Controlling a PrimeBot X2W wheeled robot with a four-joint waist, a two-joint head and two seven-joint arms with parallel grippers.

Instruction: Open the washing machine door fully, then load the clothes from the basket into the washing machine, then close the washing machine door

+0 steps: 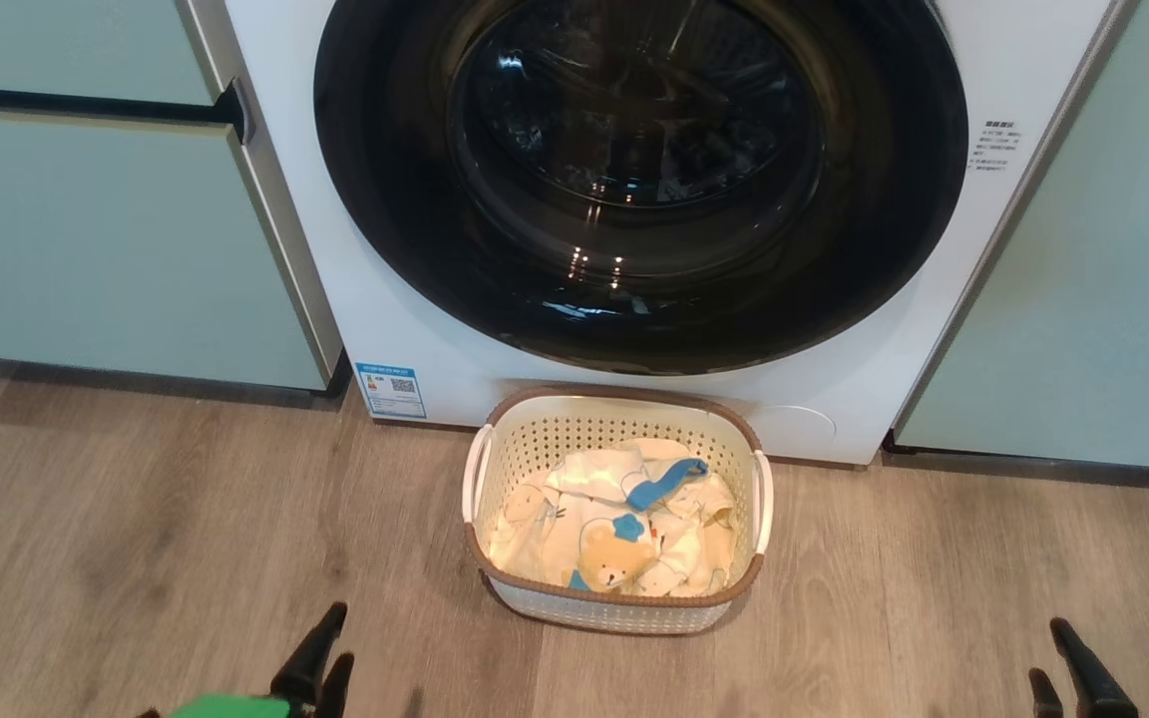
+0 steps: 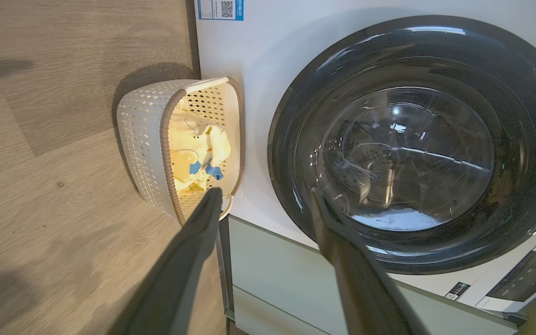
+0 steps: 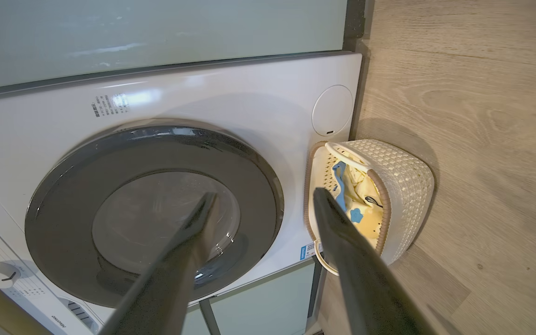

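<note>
Washing machine door [image 1: 639, 179], one, round and glossy black with a bulging glass porthole, sits shut in the front of one white washing machine [image 1: 415, 329] between pale green cabinets [image 1: 86, 239]. The door looks rigid, fairly heavy and smooth enough to slip; no handle can be made out, so the likely hold is a hook of the fingers behind its outer rim on the side away from the hinge, followed by a swinging pull. One cream perforated basket [image 1: 624, 404], with a brown rim and two white handles, stands on the wooden floor [image 1: 136, 548] just in front of the machine, below the door. It probably slides easily, being light plastic. Inside it lie the clothes [image 1: 614, 529], a crumpled heap of pale yellow and cream with a teddy-bear print and a blue strip; how many garments cannot be counted. They look soft, light and limp, best pinched at a raised fold on top. The left gripper [image 2: 264, 193] and the right gripper [image 3: 264, 193], two in all with two dark fingers each, hang spread wide and empty, well short of the door and basket.
</note>
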